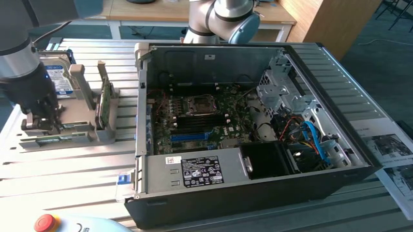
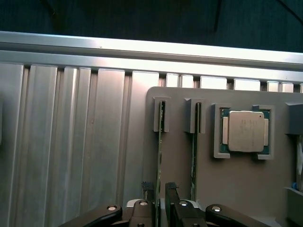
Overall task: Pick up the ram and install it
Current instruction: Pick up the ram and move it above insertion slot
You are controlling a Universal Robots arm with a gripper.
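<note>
Our tool [image 2: 159,193] hangs spread astride the ram [image 2: 159,161], upright in its grey holder [image 2: 236,184]; we've neither gripped nor installed it.

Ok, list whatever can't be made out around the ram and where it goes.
- Ram: the wrist view sees it edge-on, so sticker and chips can't be read; the jaws cover its near end.
- Motherboard slots: exterior view, too small to tell free from filled.
- Hard drive: exterior view, the arm hides part; label too small to read.
- Holder: wrist view, cut off by the picture's edge.
</note>
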